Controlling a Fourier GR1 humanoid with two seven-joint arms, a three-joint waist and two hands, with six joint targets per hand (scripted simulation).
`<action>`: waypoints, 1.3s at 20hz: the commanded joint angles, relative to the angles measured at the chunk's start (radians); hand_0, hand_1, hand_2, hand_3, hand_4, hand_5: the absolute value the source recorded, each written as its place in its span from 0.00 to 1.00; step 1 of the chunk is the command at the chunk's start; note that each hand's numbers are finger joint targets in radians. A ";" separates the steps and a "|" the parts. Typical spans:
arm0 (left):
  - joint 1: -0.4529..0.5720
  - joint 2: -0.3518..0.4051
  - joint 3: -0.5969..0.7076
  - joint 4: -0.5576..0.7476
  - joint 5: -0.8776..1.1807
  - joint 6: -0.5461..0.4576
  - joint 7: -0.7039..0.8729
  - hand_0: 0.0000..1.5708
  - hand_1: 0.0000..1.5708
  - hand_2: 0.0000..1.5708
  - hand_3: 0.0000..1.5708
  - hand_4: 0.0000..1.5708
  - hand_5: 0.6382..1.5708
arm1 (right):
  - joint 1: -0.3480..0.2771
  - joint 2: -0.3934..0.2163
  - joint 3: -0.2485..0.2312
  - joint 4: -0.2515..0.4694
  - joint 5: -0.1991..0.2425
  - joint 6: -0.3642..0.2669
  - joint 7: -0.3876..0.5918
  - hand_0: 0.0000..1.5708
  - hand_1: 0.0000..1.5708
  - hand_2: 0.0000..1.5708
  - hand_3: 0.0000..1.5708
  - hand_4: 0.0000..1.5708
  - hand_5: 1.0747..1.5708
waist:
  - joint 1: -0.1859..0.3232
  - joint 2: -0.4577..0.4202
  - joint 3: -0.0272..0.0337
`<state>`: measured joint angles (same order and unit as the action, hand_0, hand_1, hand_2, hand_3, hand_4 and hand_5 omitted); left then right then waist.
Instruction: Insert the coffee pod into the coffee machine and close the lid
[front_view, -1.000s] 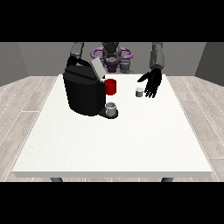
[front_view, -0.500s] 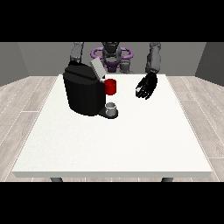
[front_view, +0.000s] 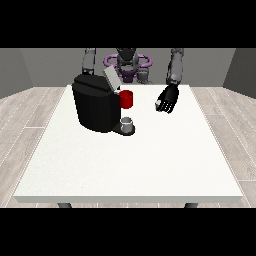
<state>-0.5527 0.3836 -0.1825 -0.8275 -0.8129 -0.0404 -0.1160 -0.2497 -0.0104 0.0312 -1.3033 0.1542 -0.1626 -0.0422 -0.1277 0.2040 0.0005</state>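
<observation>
On white table (front_view: 130, 165): coffee machine (front_view: 96, 105); right-side hand (front_view: 167, 99) curled round pod; plank floor.

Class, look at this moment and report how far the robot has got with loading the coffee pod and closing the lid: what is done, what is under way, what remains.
Done: the coffee pod is still on the white table, held by the robot hand at the view's right. Under way: grasping it; it is still apart from the coffee machine. Left: insert the pod and close the lid, which stands raised.
</observation>
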 joint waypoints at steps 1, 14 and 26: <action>-0.014 -0.010 -0.024 0.027 -0.069 0.017 -0.001 0.46 0.46 0.61 0.54 0.25 1.00 | -0.024 -0.034 -0.062 0.094 -0.032 0.022 -0.090 0.00 0.00 0.00 0.00 0.00 1.00 | 0.022 0.026 -0.0003; -0.097 -0.097 0.077 0.028 0.042 -0.142 -0.111 0.92 0.92 0.91 0.87 0.33 1.00 | 0.012 -0.051 -0.080 0.183 0.014 -0.042 -0.029 0.00 0.00 0.00 0.00 0.00 1.00 | 0.064 -0.109 -0.0001; -0.204 -0.106 0.132 0.023 0.044 -0.291 -0.023 0.89 0.89 0.89 0.85 0.34 1.00 | -0.017 -0.012 -0.009 0.162 0.061 -0.044 0.066 0.00 0.00 0.00 0.00 0.00 1.00 | 0.008 -0.179 -0.0007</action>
<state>-0.7393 0.2898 -0.0758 -0.8161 -0.7808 -0.3005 -0.1624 -0.2674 -0.0472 -0.0215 -1.0989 0.1900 -0.2011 -0.0381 -0.0908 0.0566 0.0002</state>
